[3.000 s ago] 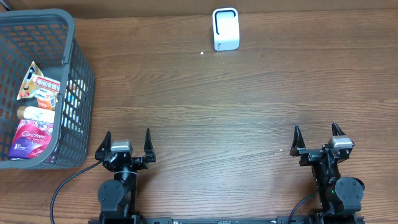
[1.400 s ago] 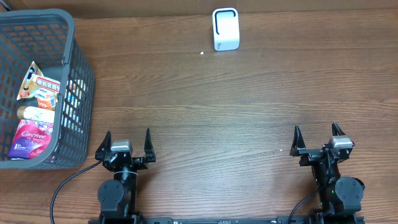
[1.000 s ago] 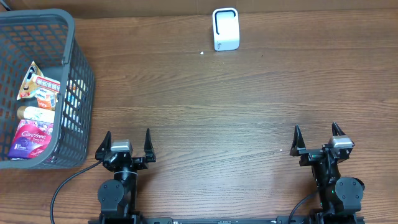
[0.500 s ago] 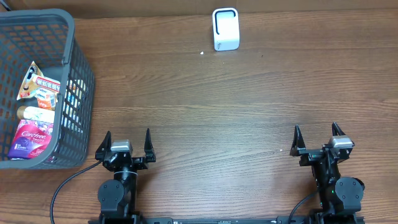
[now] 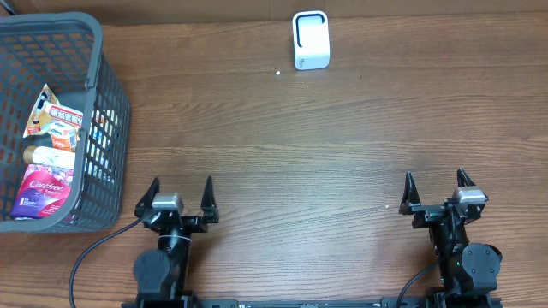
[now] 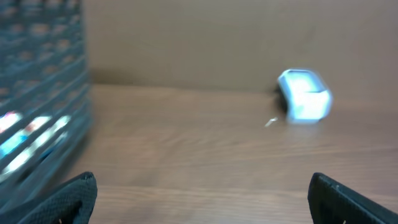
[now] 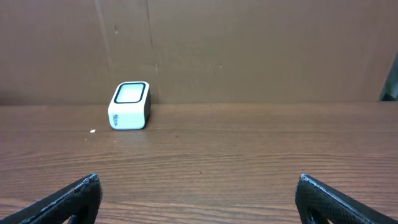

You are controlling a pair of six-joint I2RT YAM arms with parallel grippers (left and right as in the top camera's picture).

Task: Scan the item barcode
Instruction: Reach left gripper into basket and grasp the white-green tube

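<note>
Two sets of jaws spread wide, left gripper (image 5: 181, 183), right gripper (image 5: 435, 177), both empty.

Your layout: basket (image 5: 107, 145) far left, scanner (image 5: 310, 39) at the back, both arms along the near edge.
On your table (image 5: 325, 145), the basket fills the far left end, with the packets (image 5: 47, 162) lying in it. The left gripper (image 5: 181, 184) sits just to the right of the basket's near right corner. The scanner stands at the back edge, a little right of the middle, close before the wall (image 7: 249, 50) and well apart from the basket. Your right gripper (image 5: 435, 176) sits at the near edge on the right, well apart from the scanner.
</note>
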